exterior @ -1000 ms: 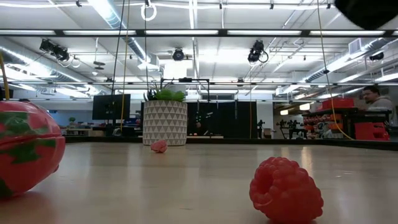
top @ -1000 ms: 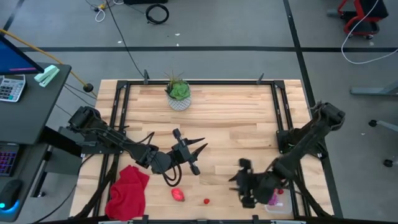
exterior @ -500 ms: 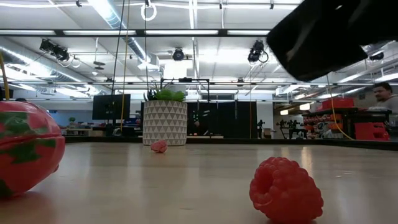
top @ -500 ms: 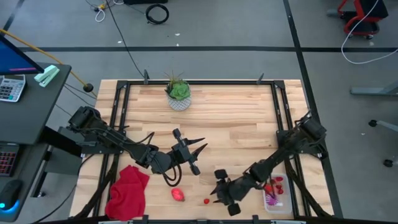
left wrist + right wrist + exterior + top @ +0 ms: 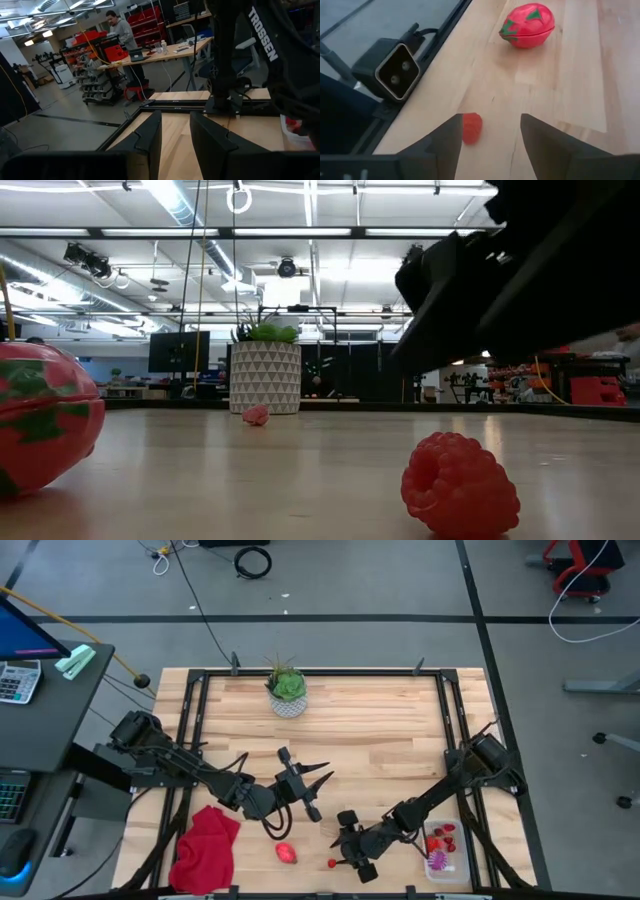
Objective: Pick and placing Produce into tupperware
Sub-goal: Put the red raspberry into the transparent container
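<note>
berry: small red berry (image 5: 331,864) on the table, low centre of the high view
right gripper: (image 5: 349,852) just right of berry, fingers spread, holding nothing; berry (image 5: 471,128) shows between them
oval: (image 5: 287,853) left of berry
tub: (image 5: 440,852) lower right, partly filled
left gripper: (image 5: 312,794) open, waiting mid-table
hidden: fingertip height over berry
</note>
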